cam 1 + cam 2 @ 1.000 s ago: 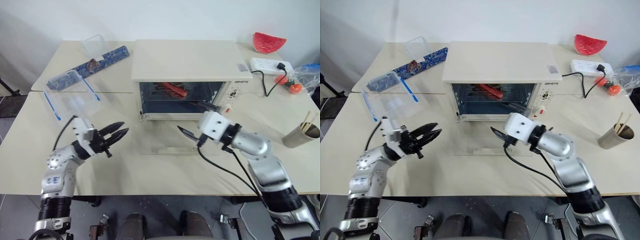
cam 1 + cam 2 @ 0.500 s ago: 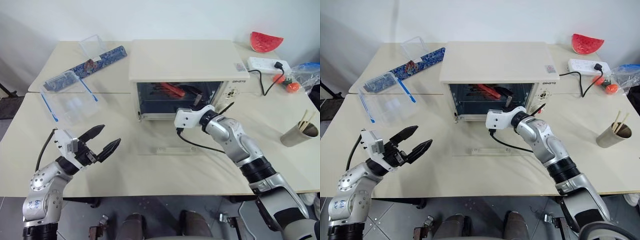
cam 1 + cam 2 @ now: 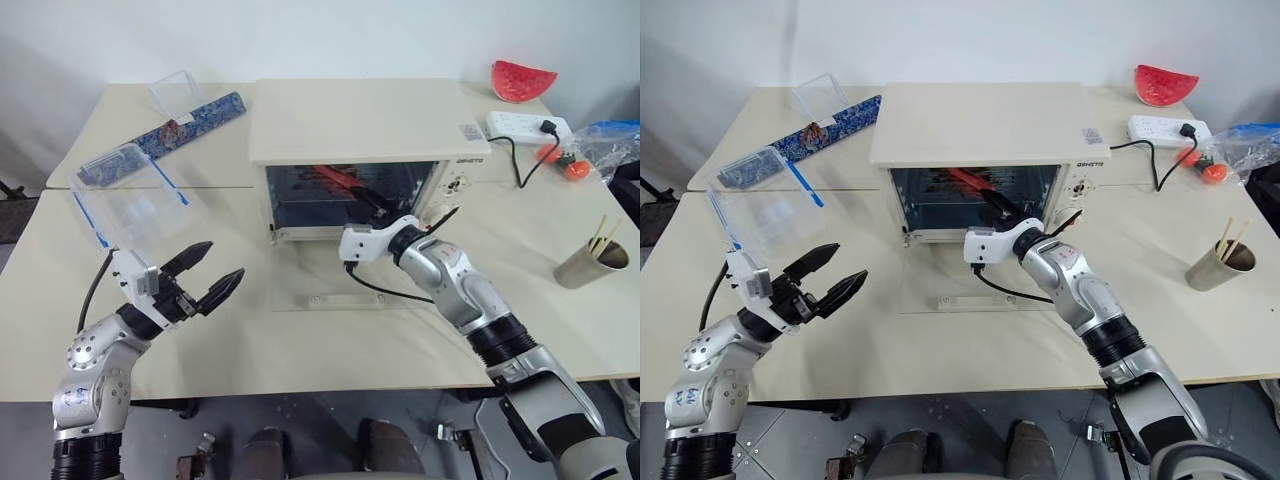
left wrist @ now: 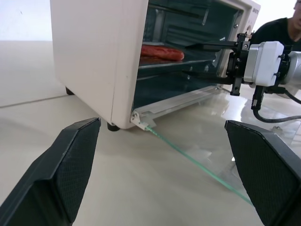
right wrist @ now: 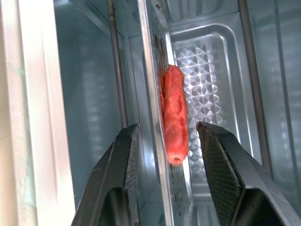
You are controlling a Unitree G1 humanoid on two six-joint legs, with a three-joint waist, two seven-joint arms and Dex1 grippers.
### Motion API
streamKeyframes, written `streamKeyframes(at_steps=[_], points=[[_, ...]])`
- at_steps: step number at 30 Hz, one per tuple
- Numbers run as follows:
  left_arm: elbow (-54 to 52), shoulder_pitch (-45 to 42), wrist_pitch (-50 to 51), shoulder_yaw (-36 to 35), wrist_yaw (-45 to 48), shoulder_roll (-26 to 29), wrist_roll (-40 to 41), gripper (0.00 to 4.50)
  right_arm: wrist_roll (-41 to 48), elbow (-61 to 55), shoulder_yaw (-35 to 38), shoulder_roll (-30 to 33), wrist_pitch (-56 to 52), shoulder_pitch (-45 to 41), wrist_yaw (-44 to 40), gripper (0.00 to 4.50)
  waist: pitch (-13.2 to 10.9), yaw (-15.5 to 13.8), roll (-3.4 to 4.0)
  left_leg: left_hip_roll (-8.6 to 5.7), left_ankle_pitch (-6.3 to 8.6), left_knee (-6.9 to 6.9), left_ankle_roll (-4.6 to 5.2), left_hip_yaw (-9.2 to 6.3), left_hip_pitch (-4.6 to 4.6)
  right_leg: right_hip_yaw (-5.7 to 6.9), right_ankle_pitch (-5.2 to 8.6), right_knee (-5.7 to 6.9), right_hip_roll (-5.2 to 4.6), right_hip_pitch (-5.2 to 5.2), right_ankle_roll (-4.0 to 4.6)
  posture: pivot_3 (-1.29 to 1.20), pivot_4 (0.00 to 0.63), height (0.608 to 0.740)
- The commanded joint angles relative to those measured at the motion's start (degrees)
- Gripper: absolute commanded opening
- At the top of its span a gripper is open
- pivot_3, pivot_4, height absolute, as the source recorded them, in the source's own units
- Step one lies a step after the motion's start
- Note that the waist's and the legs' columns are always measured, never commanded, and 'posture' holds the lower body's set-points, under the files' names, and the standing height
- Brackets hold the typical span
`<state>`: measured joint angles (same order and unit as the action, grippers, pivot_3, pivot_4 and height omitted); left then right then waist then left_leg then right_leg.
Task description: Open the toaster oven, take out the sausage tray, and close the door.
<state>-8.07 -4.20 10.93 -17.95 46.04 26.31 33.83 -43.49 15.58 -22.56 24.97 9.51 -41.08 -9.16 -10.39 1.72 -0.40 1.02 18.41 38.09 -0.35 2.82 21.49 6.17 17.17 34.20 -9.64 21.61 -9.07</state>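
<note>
The cream-white toaster oven [image 3: 360,120] stands mid-table. Its glass door [image 3: 300,275] lies flat, open, on the table in front, handle [image 3: 340,299] nearest me. Inside sits the silver sausage tray [image 5: 211,70], with a red sausage [image 5: 175,113] near its front rim. My right gripper [image 3: 372,205] reaches into the oven mouth. Its fingers [image 5: 127,179] stand one above and one below the tray's rim, a gap showing on each side. My left gripper [image 3: 205,280] hovers over the table, left of the door, wide open and empty.
A clear plastic box with blue clips [image 3: 130,195] and a blue patterned strip [image 3: 195,118] lie at the left. A power strip [image 3: 525,125], a watermelon slice [image 3: 518,80] and a cup of sticks [image 3: 592,262] are at the right. A person [image 4: 277,28] is at the right of the table.
My right gripper rolled and moved from above the open door into the oven mouth, its fingers narrowing around the tray rim. My left gripper opened wide.
</note>
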Motion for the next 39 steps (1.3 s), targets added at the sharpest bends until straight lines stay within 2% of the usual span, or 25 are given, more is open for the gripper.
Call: streamKeyframes(at_steps=[1,9,10,12,16,21,30,39], points=[[-0.36,-0.81,-0.88,0.34,0.78,0.21,0.37,4.50,-0.45,0.24,-0.13,-0.54,-1.03,-0.91,-0.36,1.93,0.00,-0.03,0.00,0.00,0.00,0.00,0.00,0.00,0.00,0.00,0.00,-0.01,0.00,0.00,0.00,0.00,0.150,0.740],[0.19,-1.50,-0.82,0.77,1.16,0.41,0.30,4.50,-1.61,3.13,-0.52,-1.75,-2.51,-2.40,0.02,1.93,0.00,0.02,0.00,0.00,0.00,0.01,0.00,0.01,0.00,-0.01,0.00,-0.01,0.00,0.00,0.00,0.00,0.150,0.740],[0.22,-1.44,-0.83,0.81,1.29,0.40,0.31,4.50,-1.87,3.40,-0.46,-1.99,-3.07,-2.54,0.36,1.65,0.00,0.02,0.00,0.00,0.00,0.00,0.00,0.00,0.00,-0.01,0.00,0.00,0.00,0.00,0.00,0.00,0.150,0.740],[0.34,-1.44,-0.81,1.07,1.63,0.37,0.19,4.50,-2.16,4.35,-0.36,-2.49,-3.72,-3.11,1.09,1.35,0.00,0.04,0.00,0.00,0.00,0.00,0.00,0.00,0.00,-0.01,0.00,0.00,0.00,0.00,0.00,0.00,0.150,0.740],[0.46,-1.54,-0.71,1.40,2.00,0.31,0.18,4.50,-2.41,4.76,-0.50,-2.89,-4.15,-3.68,1.56,0.07,0.00,0.06,0.00,0.00,0.00,0.01,0.00,0.00,-0.01,-0.01,0.00,0.02,0.00,0.00,0.00,0.00,0.150,0.740],[0.92,-1.95,-0.82,1.66,2.24,0.36,0.18,4.50,-2.58,2.76,-0.08,-2.77,-3.82,-3.67,1.77,0.02,0.02,0.06,-0.04,0.01,0.00,0.02,0.00,0.00,-0.01,-0.01,0.00,0.02,0.01,0.00,0.00,0.00,0.150,0.740],[2.90,-5.11,-0.34,3.08,2.78,0.11,0.16,4.50,1.40,-7.05,0.80,-0.41,-3.30,-1.14,-8.09,0.02,0.02,0.16,-0.03,0.01,0.01,-0.05,-0.02,0.00,-0.01,0.00,0.00,-0.01,0.01,0.02,0.00,0.00,0.150,0.740],[5.37,-11.24,0.62,6.72,5.30,-0.76,0.62,4.50,2.38,-9.12,1.64,0.56,-3.63,-0.18,-10.76,0.02,0.02,0.15,-0.04,0.01,0.01,-0.04,-0.02,0.04,-0.01,0.00,0.00,-0.02,0.03,0.03,0.00,0.00,0.150,0.740]])
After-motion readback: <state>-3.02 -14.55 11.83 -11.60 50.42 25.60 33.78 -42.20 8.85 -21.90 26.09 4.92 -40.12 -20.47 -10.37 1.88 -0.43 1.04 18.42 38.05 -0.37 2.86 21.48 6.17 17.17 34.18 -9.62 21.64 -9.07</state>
